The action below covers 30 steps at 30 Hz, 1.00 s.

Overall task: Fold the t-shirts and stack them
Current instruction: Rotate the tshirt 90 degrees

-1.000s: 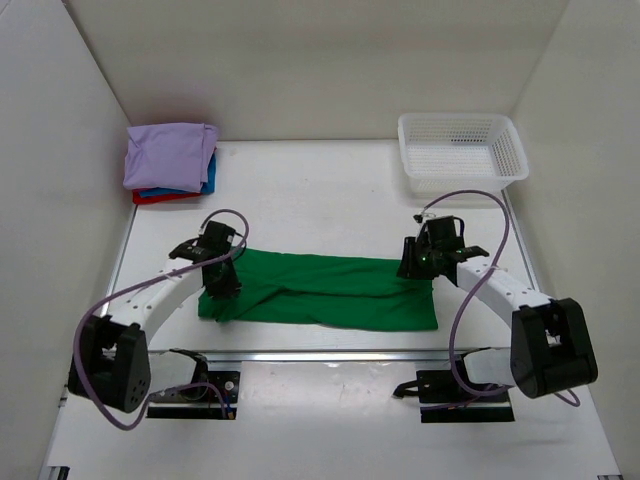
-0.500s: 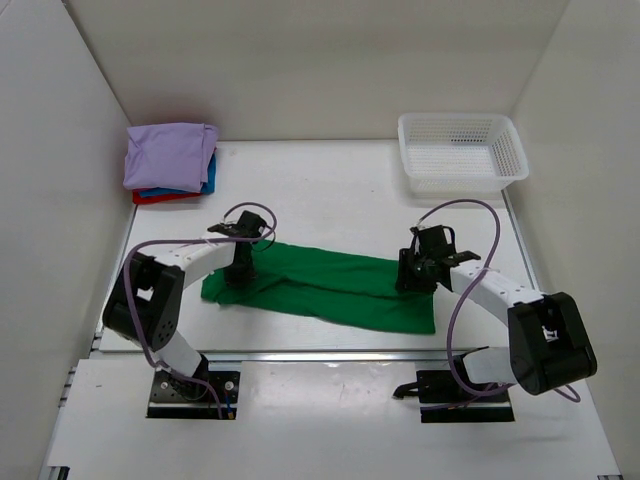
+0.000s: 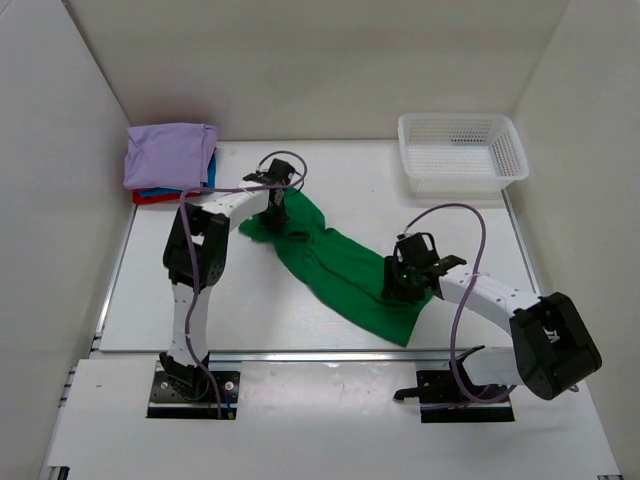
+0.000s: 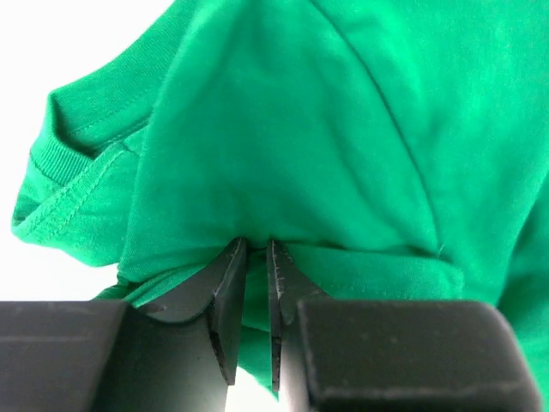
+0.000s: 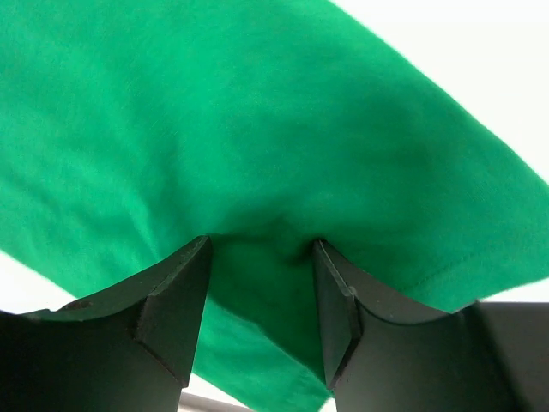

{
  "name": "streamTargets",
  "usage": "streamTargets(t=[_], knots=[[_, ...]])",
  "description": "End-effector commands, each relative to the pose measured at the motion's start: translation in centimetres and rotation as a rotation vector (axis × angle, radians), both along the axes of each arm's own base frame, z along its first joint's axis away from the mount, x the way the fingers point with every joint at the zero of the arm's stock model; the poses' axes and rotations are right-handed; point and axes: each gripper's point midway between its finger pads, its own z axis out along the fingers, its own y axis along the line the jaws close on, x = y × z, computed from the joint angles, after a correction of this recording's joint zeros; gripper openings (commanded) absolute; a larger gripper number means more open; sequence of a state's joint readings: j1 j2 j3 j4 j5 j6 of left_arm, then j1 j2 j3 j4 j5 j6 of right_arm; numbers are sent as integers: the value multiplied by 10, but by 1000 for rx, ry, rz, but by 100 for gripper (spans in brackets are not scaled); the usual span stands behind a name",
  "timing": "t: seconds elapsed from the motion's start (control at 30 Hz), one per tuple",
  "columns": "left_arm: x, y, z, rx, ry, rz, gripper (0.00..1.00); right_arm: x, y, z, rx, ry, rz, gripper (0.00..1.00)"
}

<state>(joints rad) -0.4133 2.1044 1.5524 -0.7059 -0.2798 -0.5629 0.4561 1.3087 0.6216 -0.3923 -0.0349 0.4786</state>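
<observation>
The bright green t-shirt [image 3: 340, 265] lies as a long folded band, running diagonally from far left to near right on the white table. My left gripper [image 3: 273, 212] is shut on its far-left end, near the collar; the left wrist view shows the jaws [image 4: 255, 249] pinching a thin fold of green cloth [image 4: 300, 129]. My right gripper [image 3: 400, 287] stands over the near-right end. In the right wrist view its fingers [image 5: 260, 245] are wide apart, with green cloth [image 5: 214, 112] bunched between them. Folded lavender [image 3: 168, 155], blue [image 3: 208, 175] and red [image 3: 150, 197] shirts sit stacked at the far left.
A white plastic mesh basket [image 3: 462, 182] stands at the far right corner. White walls close in the table on the left, the back and the right. The left arm is stretched far out, its elbow near the left edge.
My left gripper has carried the shirt's left end away from me and to the right, swinging the band from level to diagonal. My right gripper has shifted slightly left and nearer.
</observation>
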Motion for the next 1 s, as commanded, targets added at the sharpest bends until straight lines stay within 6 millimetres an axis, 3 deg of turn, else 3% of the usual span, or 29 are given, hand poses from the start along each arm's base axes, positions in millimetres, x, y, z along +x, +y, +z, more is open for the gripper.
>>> streamTargets(t=[0.0, 0.1, 0.23, 0.27, 0.33, 0.37, 0.43, 0.5, 0.63, 0.73, 0.83, 0.9, 0.97], knots=[[24, -18, -19, -46, 58, -68, 27, -44, 19, -14, 15, 134, -1, 48], [44, -25, -12, -43, 74, -107, 27, -55, 35, -14, 35, 153, 26, 48], [115, -48, 6, -82, 2, -159, 28, -74, 59, -25, 23, 185, 86, 49], [121, -55, 8, -125, -3, -169, 29, -74, 65, -25, 33, 188, 90, 49], [131, -55, -6, -212, -6, -169, 30, -75, 77, -26, 37, 182, 107, 49], [119, -51, -20, -212, 42, -170, 29, -78, 86, -27, 34, 180, 135, 49], [114, -53, -27, -195, 64, -189, 29, -79, 101, -25, 46, 171, 161, 49], [136, -57, -19, -193, -6, -185, 30, -79, 122, -24, 69, 152, 208, 49], [137, -56, -32, -265, 10, -159, 31, -88, 146, -29, 78, 160, 276, 49], [169, -60, -7, -350, -106, -142, 34, -98, 159, -32, 54, 165, 316, 49], [185, -61, 5, -426, -169, -134, 36, -107, 167, -32, 44, 160, 349, 50], [190, -56, 12, -429, -200, -118, 37, -110, 166, -31, 28, 163, 344, 50], [203, -50, 21, -435, -246, -106, 37, -114, 151, -35, -32, 181, 334, 50]])
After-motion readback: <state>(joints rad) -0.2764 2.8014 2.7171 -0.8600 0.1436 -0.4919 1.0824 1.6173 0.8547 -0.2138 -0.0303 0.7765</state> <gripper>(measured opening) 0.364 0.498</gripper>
